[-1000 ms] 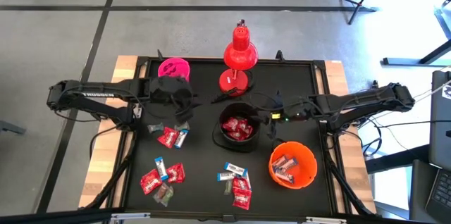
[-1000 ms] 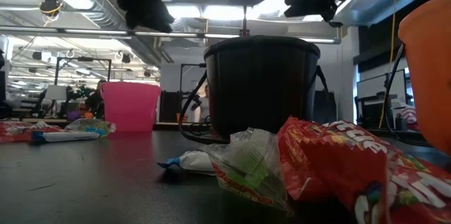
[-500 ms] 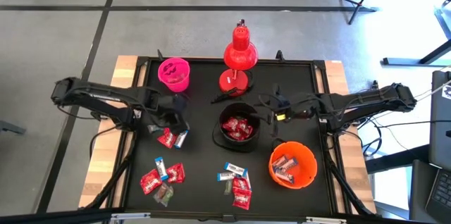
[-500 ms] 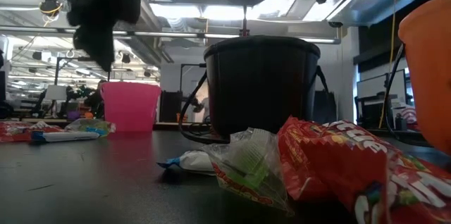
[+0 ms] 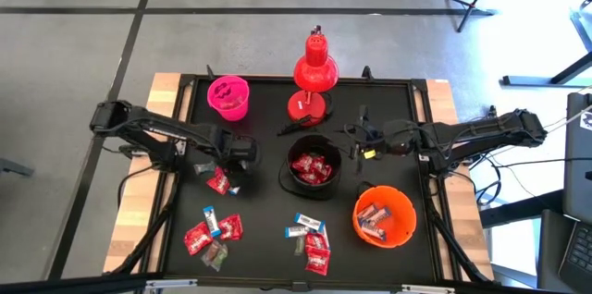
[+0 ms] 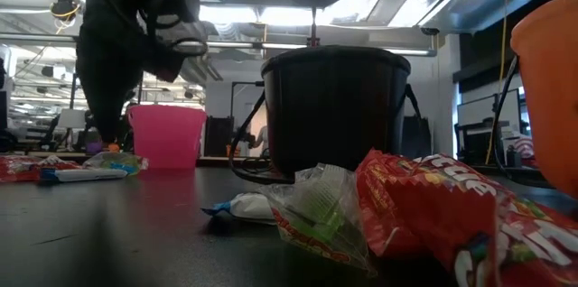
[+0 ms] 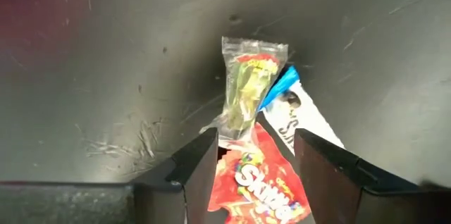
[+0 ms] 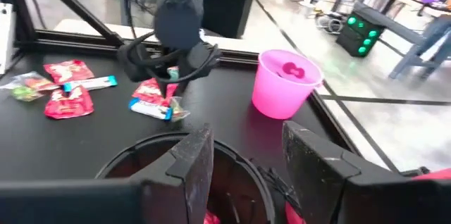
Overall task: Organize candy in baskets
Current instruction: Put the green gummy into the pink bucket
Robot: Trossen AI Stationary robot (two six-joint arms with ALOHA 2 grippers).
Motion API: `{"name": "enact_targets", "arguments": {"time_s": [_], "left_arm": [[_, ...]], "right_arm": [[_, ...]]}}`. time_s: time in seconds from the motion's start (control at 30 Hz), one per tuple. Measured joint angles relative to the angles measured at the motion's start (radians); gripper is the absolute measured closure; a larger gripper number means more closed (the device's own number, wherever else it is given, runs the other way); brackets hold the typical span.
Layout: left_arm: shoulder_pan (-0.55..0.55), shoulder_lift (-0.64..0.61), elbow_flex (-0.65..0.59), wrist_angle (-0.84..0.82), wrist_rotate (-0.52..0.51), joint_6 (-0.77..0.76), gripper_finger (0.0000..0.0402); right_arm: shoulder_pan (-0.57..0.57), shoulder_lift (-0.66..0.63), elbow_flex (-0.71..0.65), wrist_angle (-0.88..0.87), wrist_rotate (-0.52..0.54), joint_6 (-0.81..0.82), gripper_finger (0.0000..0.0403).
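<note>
Left gripper (image 7: 250,164) fingers apart, straddling a red candy (image 7: 255,185) at the table's 9 o'clock, holding nothing. Right gripper (image 8: 243,160) open, empty, over black basket (image 5: 311,170). Three baskets: pink (image 5: 228,96), black, orange (image 5: 384,217). Loose candies: perhaps twelve.

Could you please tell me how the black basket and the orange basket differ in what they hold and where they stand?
The black basket holds red-wrapped candy; the orange basket holds mostly white-and-blue pieces. The black one stands mid-table by the red desk lamp, the orange one nearer the table's front right corner, and it looks wider. Both are round, upright and partly filled.
</note>
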Motion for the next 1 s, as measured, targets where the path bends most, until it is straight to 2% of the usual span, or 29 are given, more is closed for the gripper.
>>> {"name": "enact_targets", "arguments": {"time_s": [0.27, 0.57, 0.7, 0.83, 1.0], "left_arm": [[0.0, 0.065, 0.0, 0.004, -0.006, -0.001, 0.0224], [0.031, 0.117, 0.0, 0.013, -0.144, -0.045, 0.0224], [0.031, 0.122, 0.0, 0.04, -0.15, -0.04, 0.0229], [0.031, 0.121, 0.0, 0.065, -0.144, -0.035, 0.0271], [0.031, 0.121, 0.0, 0.097, -0.105, -0.034, 0.0379]], "right_arm": [[0.0, 0.001, 0.0, 0.026, -0.017, 0.026, 0.0235], [0.0, 0.002, 0.0, 0.034, -0.034, 0.032, 0.0235], [0.0, 0.002, 0.0, 0.034, -0.034, 0.032, 0.0235], [0.0, 0.002, 0.0, 0.033, -0.034, 0.032, 0.0235], [0.0, 0.002, 0.0, 0.033, -0.034, 0.032, 0.0235]]}}
